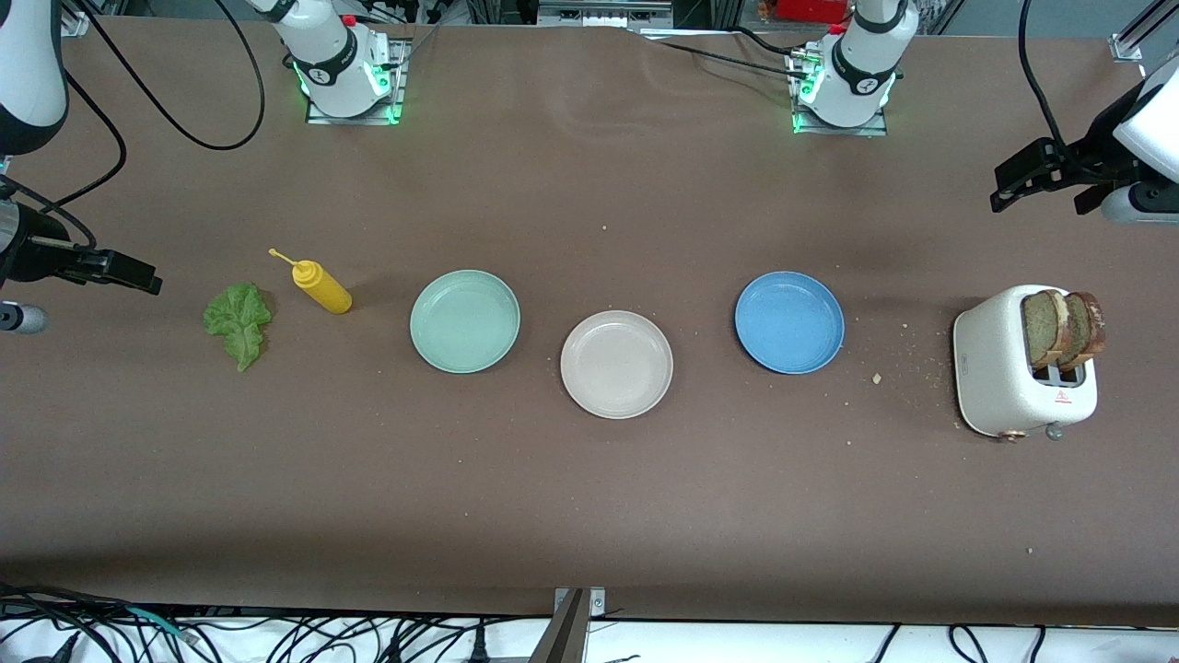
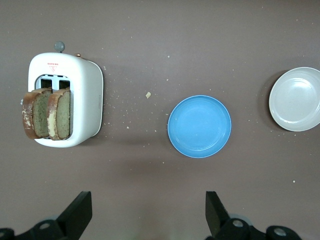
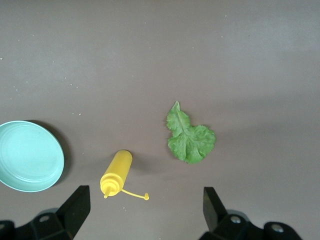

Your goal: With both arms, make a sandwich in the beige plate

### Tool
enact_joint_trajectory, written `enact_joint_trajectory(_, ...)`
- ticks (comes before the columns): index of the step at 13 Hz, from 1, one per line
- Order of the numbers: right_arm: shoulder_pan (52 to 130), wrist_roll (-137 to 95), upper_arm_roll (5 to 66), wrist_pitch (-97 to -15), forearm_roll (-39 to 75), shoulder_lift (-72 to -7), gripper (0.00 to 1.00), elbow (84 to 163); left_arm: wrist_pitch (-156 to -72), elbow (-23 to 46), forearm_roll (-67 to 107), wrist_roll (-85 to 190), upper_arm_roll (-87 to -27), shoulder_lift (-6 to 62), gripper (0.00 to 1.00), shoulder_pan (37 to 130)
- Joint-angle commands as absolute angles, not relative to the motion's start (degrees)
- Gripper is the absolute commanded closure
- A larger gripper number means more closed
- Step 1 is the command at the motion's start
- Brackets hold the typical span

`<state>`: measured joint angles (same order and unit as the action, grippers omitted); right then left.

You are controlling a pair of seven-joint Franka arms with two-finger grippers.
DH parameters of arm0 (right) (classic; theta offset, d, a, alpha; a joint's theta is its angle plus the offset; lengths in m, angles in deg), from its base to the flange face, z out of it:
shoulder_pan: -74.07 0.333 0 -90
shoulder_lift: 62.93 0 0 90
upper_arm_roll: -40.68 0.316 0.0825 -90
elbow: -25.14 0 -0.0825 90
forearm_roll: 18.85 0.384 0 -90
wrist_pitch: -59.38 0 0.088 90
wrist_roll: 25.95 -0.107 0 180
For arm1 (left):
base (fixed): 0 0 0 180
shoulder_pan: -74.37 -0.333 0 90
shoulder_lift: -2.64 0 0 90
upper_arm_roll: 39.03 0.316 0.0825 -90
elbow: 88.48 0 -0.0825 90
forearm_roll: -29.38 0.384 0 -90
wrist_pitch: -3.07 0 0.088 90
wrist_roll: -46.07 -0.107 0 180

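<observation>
At frame centre the round beige plate [image 1: 616,365] is bare. Two brown-crusted bread slices [image 1: 1062,328] stand in the white toaster [image 1: 999,373], lower right; the green lettuce leaf [image 1: 239,319] lies middle left. Left gripper [image 1: 1036,180] and right gripper [image 1: 129,273] hover released.

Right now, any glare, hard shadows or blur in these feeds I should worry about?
Front view: even overhead light, soft sheen on the table, faint shadows beside the beige plate and toaster, green glow at both arm bases. Left wrist view: sharp, bread slices crisp, dark shadow beside the beige plate. Right wrist view: lettuce leaf in focus, mild shadow band across the table.
</observation>
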<state>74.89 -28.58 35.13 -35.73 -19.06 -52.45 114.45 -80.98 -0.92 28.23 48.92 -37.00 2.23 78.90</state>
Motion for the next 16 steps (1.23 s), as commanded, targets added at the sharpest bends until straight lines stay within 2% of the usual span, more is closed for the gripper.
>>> enact_joint_trajectory(1,74.2,-27.5,35.2,-35.4,-17.7,-51.9,0.00,113.4,-81.7,-0.2,29.6,49.2,-37.4,1.7,0.00,79.0)
enact_joint_trajectory(16,74.2,-27.5,35.3,-35.4,-16.9,-51.9,0.00,113.4,-81.7,-0.2,29.6,49.2,-37.4,1.7,0.00,79.0)
